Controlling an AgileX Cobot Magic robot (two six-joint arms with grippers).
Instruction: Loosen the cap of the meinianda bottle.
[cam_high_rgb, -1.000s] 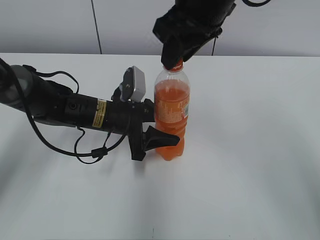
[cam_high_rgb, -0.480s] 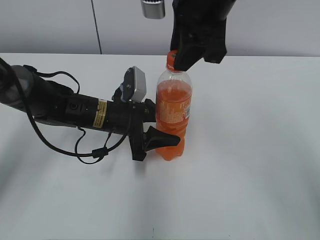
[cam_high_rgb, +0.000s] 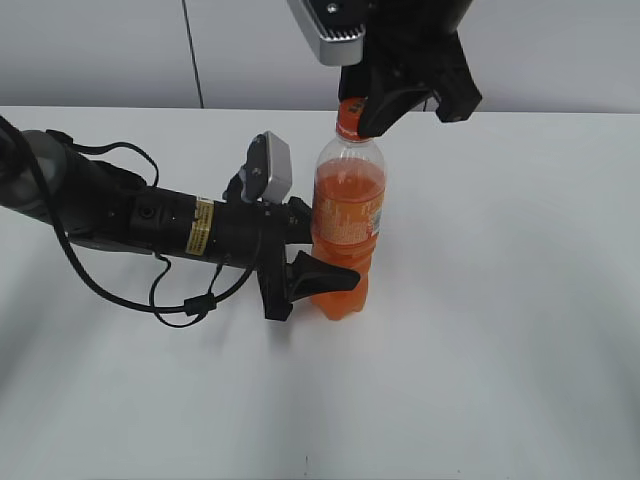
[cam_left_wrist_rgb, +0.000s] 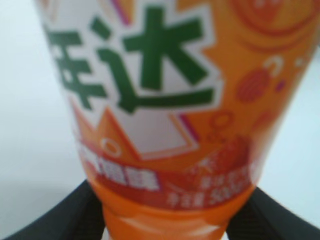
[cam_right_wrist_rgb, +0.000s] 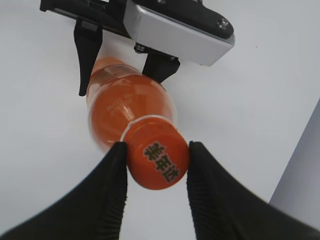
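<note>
The meinianda bottle (cam_high_rgb: 345, 215) stands upright on the white table, full of orange drink. My left gripper (cam_high_rgb: 335, 265) is shut on its lower body from the left. In the left wrist view the label (cam_left_wrist_rgb: 165, 100) fills the frame, with the black fingers (cam_left_wrist_rgb: 170, 220) on both sides of it. My right gripper (cam_high_rgb: 368, 118) comes down from above and is shut on the orange cap (cam_high_rgb: 348, 118). In the right wrist view both black fingers (cam_right_wrist_rgb: 156, 150) press the sides of the cap (cam_right_wrist_rgb: 157, 160), with the bottle (cam_right_wrist_rgb: 120, 110) below.
The left arm (cam_high_rgb: 150, 220), with its cable loop, lies across the table on the left. Its silver wrist camera (cam_right_wrist_rgb: 177, 30) shows above the bottle in the right wrist view. A grey wall (cam_high_rgb: 100, 50) runs behind the white table (cam_high_rgb: 500, 350).
My right gripper has turned about the cap, and its silver wrist camera has swung into view at the top. The bottle's top has shifted slightly right. The left arm has not moved.
</note>
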